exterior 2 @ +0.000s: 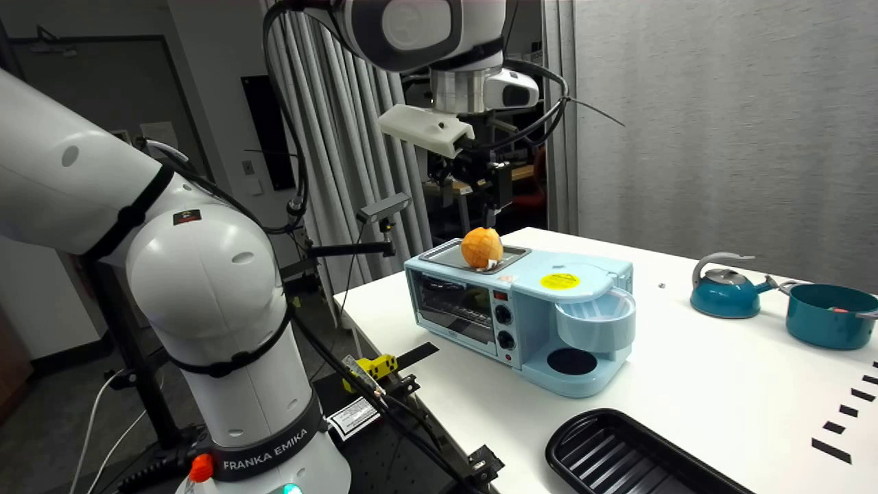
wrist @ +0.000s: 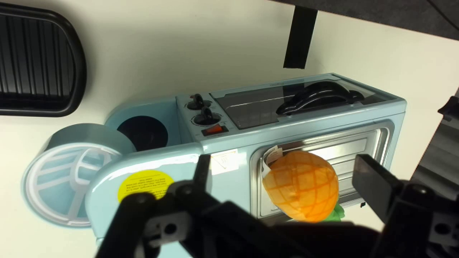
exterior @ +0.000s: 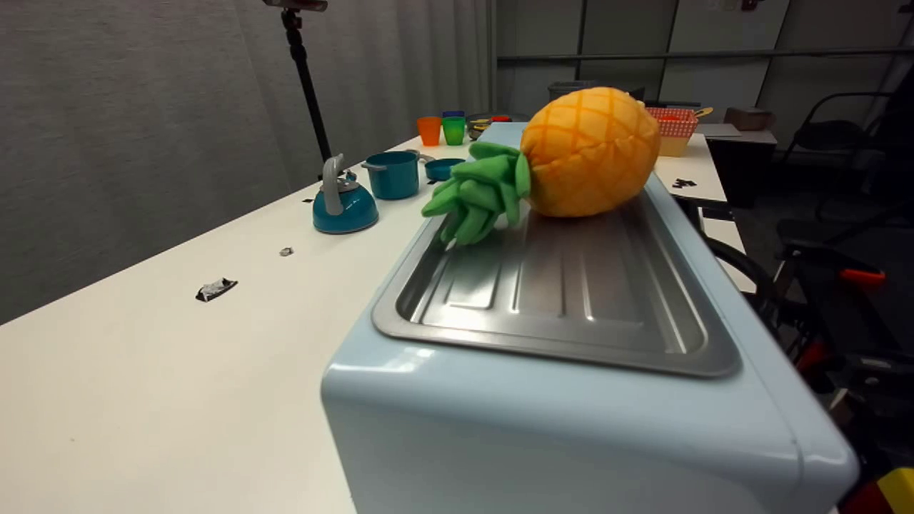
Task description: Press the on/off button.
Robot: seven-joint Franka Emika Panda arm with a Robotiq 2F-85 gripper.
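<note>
The on/off button is a red rocker switch [wrist: 214,129] on the front panel of a light blue breakfast appliance [wrist: 229,195]. The switch also shows in an exterior view [exterior 2: 501,296], above two black knobs. My gripper [wrist: 283,175] is open and empty. It hangs above the appliance, over a plush orange pineapple [wrist: 301,186] that lies on the metal griddle tray. In the wrist view the pineapple shows between the fingers, and the switch is up and left of it. The gripper shows above the pineapple in an exterior view [exterior 2: 492,206].
A black grill pan [wrist: 36,64] lies on the white table in front of the appliance. A coffee filter basket [exterior 2: 595,322] sticks out at the appliance's side. A teal kettle [exterior 2: 726,295] and teal pot [exterior 2: 826,319] stand farther along. Knobs [wrist: 206,117] sit beside the switch.
</note>
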